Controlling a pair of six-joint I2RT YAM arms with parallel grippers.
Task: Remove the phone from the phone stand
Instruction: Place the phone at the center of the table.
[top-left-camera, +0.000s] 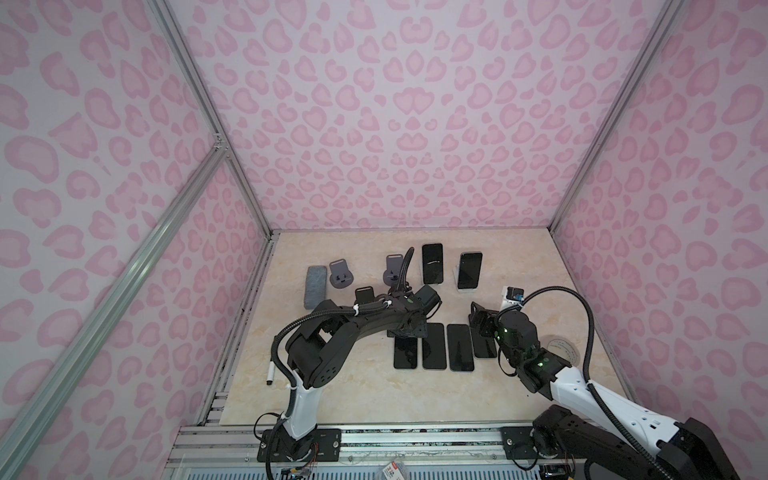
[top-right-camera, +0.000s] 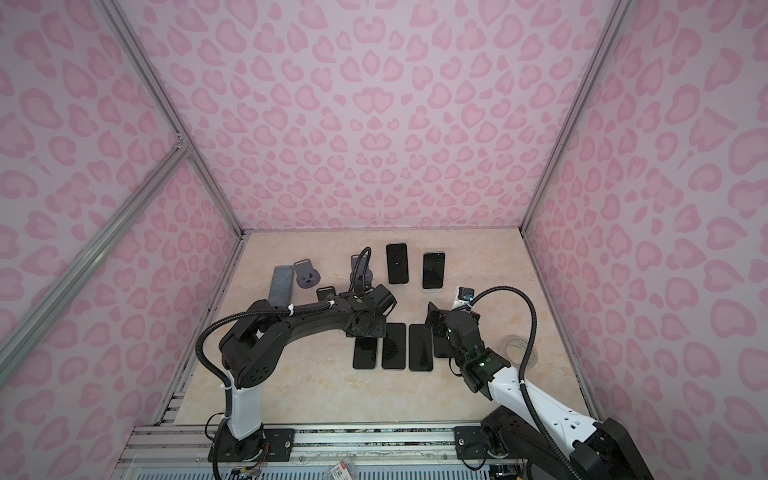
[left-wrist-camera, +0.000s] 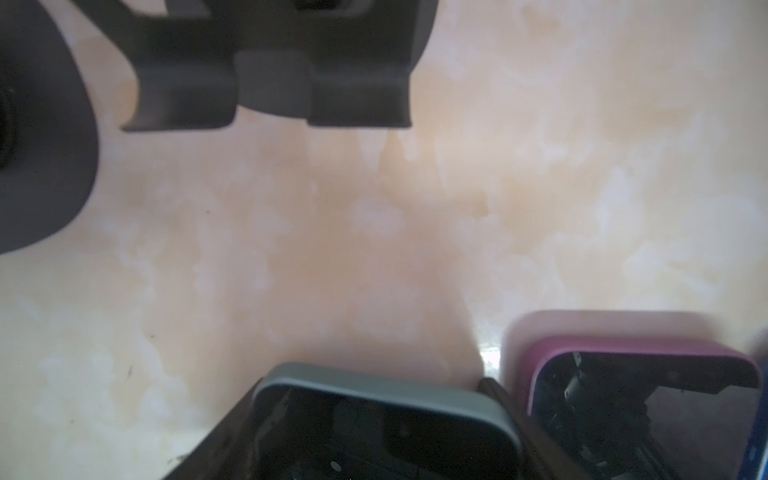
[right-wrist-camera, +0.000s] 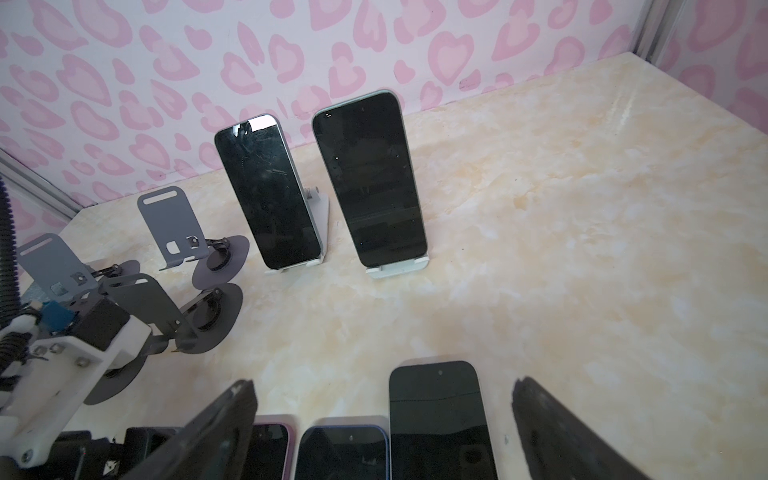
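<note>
Two glossy rectangular phones (right-wrist-camera: 370, 183) lean on matte white angular stands (right-wrist-camera: 399, 268).

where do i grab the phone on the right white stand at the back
Probably its two long edges, upper half: the phone leans back, bottom edge in the lip of the white stand, both sides free. Bring the open right gripper from above and in front, then lift upward.
</note>
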